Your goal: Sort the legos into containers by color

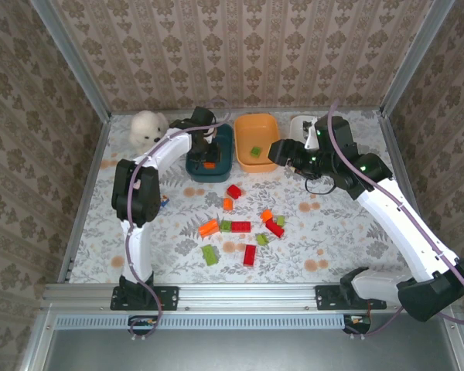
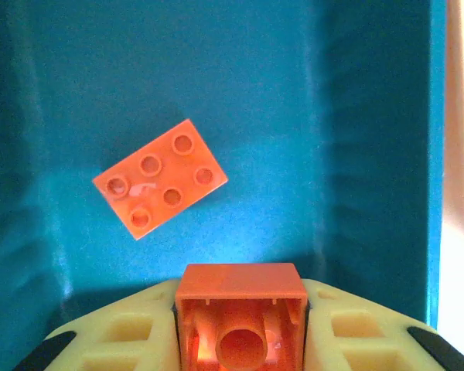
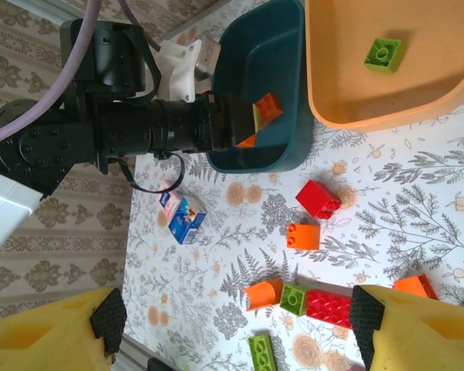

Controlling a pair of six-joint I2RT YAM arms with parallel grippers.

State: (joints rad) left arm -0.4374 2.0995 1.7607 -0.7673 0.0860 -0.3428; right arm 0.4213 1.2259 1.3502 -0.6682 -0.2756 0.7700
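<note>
- Nearest the arm bases, loose bricks [image 1: 243, 228] in red, orange and green lie bunched in the middle of the table [image 1: 325, 247], several of them touching. We judge that picking one could nudge a neighbour, or lift two colours together.
- Left of them, a small carton [image 1: 163, 202] stands just beside the left arm. A low sweep of that arm could knock it over.
- Further in, the right gripper [image 1: 277, 151] hangs with its jaws wide apart and nothing between them, near the front of the orange tub [image 1: 251, 131]. The two arms work close together here, so we see a risk of collision if both reach for the tubs at once.
- The left gripper [image 2: 241, 325] is clamped on an orange brick [image 2: 241, 290] above the teal tub [image 2: 356, 116], where a second orange brick [image 2: 161, 178] lies flat on the floor. Let go from this height, the held brick may strike the lying one and bounce — possibly over the rim.
- The orange tub holds a green brick [image 1: 256, 151]. Tub colour and brick colour do not match, so a later orange brick could land there by mistake.
- Farthest, the white tub [image 1: 300, 124] sits partly hidden behind the right arm — we cannot tell its contents.
</note>
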